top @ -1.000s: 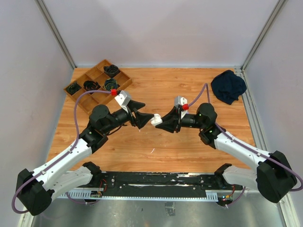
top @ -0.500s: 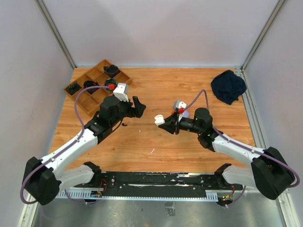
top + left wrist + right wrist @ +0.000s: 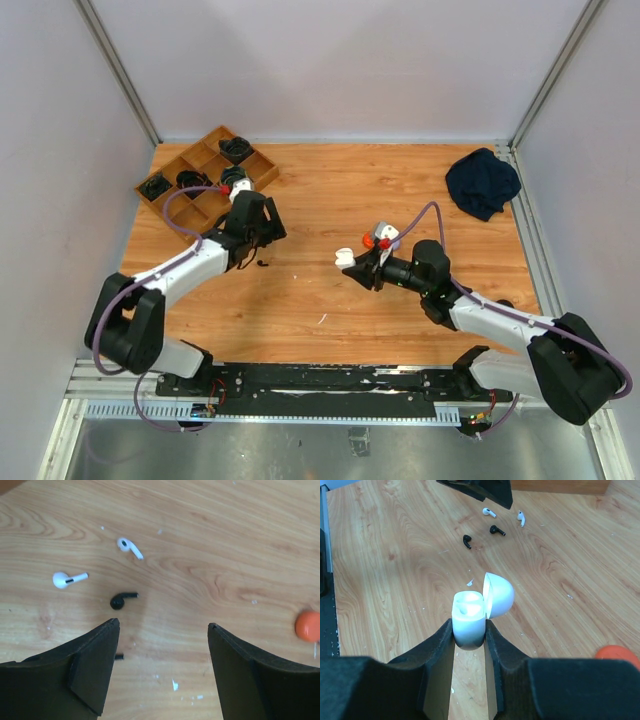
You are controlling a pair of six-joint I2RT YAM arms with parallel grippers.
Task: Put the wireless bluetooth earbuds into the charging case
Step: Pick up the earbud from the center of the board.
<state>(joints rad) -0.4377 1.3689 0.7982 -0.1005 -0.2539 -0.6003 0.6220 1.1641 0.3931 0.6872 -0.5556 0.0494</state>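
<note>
A: Where are the parts?
B: Right claw (image 3: 469, 630) clenched on open white charging case (image 3: 468, 612); left claw (image 3: 162, 625) released beside earbuds (image 3: 67, 579) on tabletop (image 3: 225, 555).
A: Hazard?
B: Blunt fingers (image 3: 95, 665) may flick the tiny black bud (image 3: 121, 600) away.

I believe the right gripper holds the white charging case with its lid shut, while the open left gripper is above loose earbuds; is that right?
Not quite: the right wrist view shows the white charging case in the right gripper with its lid open. The rest holds.
</note>
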